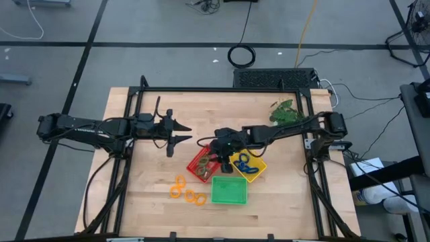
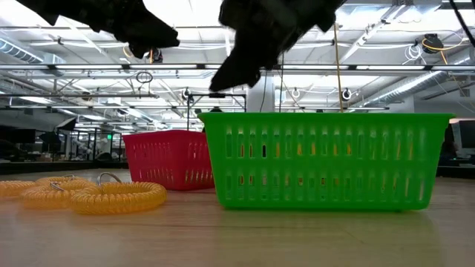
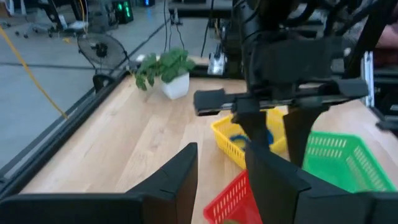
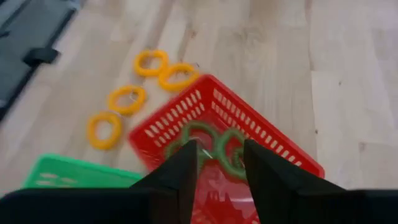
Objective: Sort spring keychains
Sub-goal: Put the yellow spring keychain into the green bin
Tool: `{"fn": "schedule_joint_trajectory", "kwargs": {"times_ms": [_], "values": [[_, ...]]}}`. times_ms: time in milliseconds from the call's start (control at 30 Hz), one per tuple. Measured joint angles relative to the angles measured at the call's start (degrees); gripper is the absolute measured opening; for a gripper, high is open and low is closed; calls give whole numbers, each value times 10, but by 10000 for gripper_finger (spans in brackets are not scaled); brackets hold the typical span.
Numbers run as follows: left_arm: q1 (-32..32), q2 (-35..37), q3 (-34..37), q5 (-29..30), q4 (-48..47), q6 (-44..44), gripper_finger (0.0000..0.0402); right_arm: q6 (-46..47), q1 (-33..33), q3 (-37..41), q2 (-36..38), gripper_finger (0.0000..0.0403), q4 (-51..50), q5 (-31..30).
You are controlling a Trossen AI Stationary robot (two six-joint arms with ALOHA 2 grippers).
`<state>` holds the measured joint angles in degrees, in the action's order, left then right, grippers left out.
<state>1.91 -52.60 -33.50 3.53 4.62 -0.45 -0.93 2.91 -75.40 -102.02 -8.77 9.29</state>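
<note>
From the high view, the right gripper (image 1: 219, 156) hangs over the red tray (image 1: 201, 163), which sits just beside the yellow tray (image 1: 257, 171) and the green tray (image 1: 229, 190) near the middle of the wooden table (image 1: 148, 195). Blue spring keychains (image 1: 243, 161) lie in the yellow tray. Orange spring keychains (image 1: 186, 191) lie loose on the table, just beside the green tray's left edge. The left gripper (image 1: 185, 134) hovers over bare wood left of the trays, its fingers parted and holding nothing. A leafy plant (image 1: 285, 111) stands near the table's far right edge.

In the low view, the orange keychains (image 2: 104, 196) rest on the table surface in front of the red tray (image 2: 167, 158), with the green tray (image 2: 324, 159) closest to the camera. Dark arm parts hang above.

The left wrist view shows the left gripper's own fingers (image 3: 177, 180) spread apart and empty, with the right gripper (image 3: 273, 134) beyond them over the trays.

The right wrist view looks down between the right gripper's fingers (image 4: 180, 171), which stand apart with nothing between them. Green spring keychains (image 4: 214, 142) lie in the red tray (image 4: 249, 118) directly beneath, and four orange keychains (image 4: 127, 99) lie on the wood beyond.
</note>
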Motion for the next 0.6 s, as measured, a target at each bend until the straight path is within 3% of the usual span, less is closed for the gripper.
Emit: {"fn": "schedule_joint_trajectory", "kwargs": {"times_ms": [267,400,600], "values": [[0,0,0,-4,29,-31,141,-2,28,24,122,119,-84,-1],[0,0,0,-10,18,-52,141,17,36,109,212,110,-52,-18],[0,0,0,-15,-9,-30,141,88,44,282,377,103,65,-105]]}}
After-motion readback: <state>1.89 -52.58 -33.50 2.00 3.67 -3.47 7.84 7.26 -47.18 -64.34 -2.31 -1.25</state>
